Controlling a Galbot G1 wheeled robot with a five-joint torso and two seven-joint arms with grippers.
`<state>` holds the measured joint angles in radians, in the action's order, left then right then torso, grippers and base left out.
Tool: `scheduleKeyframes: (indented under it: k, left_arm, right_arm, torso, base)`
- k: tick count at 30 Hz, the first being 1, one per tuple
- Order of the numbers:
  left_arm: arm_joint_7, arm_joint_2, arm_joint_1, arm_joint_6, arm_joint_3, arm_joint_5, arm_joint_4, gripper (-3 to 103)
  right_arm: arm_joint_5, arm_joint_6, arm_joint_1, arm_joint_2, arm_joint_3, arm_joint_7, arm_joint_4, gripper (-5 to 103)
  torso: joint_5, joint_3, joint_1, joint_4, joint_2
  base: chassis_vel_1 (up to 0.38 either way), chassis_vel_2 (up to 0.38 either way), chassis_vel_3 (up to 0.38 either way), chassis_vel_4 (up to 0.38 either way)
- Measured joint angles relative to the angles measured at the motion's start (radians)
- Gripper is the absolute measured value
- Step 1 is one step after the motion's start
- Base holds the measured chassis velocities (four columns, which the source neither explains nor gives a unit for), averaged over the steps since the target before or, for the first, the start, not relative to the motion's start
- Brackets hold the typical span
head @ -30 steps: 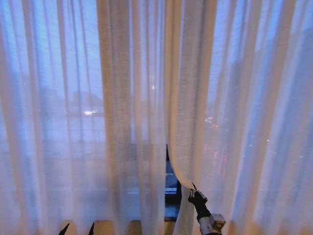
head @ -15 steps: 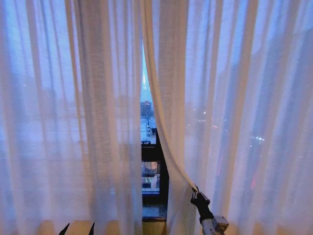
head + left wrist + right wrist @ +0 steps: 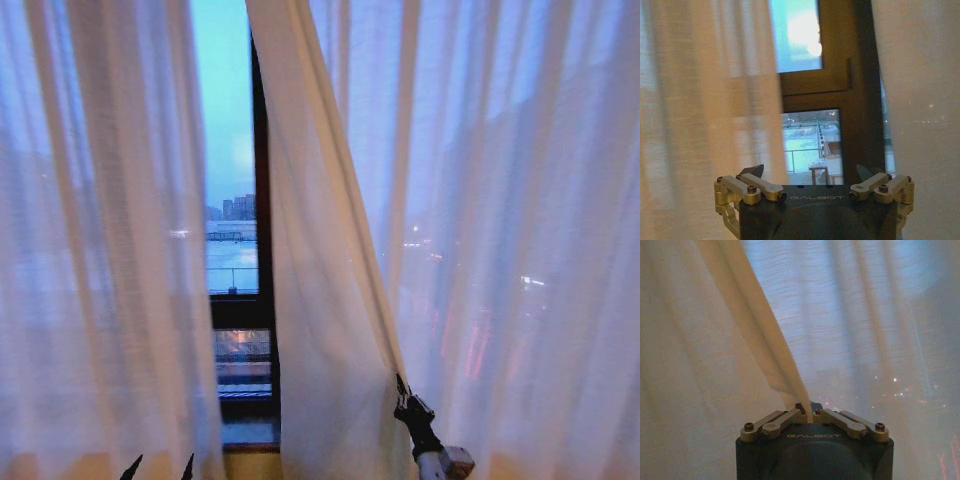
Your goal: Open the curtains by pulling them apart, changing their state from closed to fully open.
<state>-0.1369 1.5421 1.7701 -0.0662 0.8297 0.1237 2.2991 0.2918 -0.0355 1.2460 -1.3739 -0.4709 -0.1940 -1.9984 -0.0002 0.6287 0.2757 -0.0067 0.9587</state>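
Two sheer white curtains hang before the window. The left curtain panel (image 3: 110, 250) hangs straight, and the right curtain panel (image 3: 330, 300) is drawn taut on a slant down to my right gripper (image 3: 402, 393). That gripper is shut on the panel's inner edge (image 3: 790, 380), pinched between the closed fingertips (image 3: 801, 407). A gap (image 3: 228, 200) between the panels shows bare window glass. My left gripper (image 3: 158, 466) sits low at the bottom edge, open and holding nothing, facing the gap (image 3: 810, 172) with curtain fabric (image 3: 705, 100) to one side.
A dark window frame (image 3: 262, 300) with a crossbar stands in the gap, above a sill (image 3: 248, 432) and a yellowish ledge (image 3: 250, 465). Beyond the glass are snow, distant buildings and city lights. The frame post (image 3: 860, 100) is straight ahead of the left gripper.
The head view has shifted. The gap between the panels has grown from a narrow slit low down to a tall wide strip, with the right gripper still holding the right panel's edge.
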Motion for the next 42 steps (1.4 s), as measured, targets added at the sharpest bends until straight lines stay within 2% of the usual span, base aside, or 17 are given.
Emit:
scheduleKeyframes:
  k: [42]
  left_arm:
    - [-0.002, -0.003, -0.01, -0.002, -0.004, 0.0, -0.011, 100]
  right_arm:
    - [-0.001, 0.01, 0.011, 0.0, -0.014, 0.012, 0.01, 0]
  torso:
    - [-0.0002, 0.0, 0.0, 0.0002, 0.0]
  base:
    - [-0.352, -0.349, 0.354, 0.354]
